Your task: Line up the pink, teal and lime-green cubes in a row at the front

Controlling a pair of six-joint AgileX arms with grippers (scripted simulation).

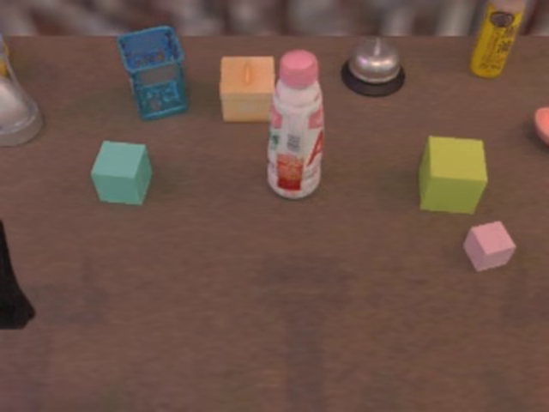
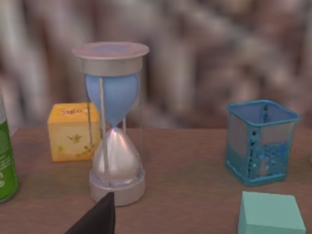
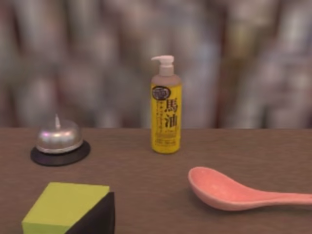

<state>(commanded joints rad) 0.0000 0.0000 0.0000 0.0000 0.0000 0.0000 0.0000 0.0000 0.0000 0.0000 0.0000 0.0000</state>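
- Top view: your left hand [image 1: 12,287] shows only as a dark sliver at the left edge; fingers can't be read. Right hand out of frame.
- Hourglass [image 1: 12,99] cut by the left edge; pink spoon [image 1: 542,125] cut by the right edge; yellow pump bottle [image 1: 497,36] clipped at the top.
- Left wrist view: teal cube [image 2: 270,213] cut off below; green can [image 2: 6,161] cut at the edge.
- Right wrist view: lime-green cube [image 3: 61,204] partly hidden behind a dark finger [image 3: 96,218].
- Background beyond the worktop [image 1: 274,326] blurred.
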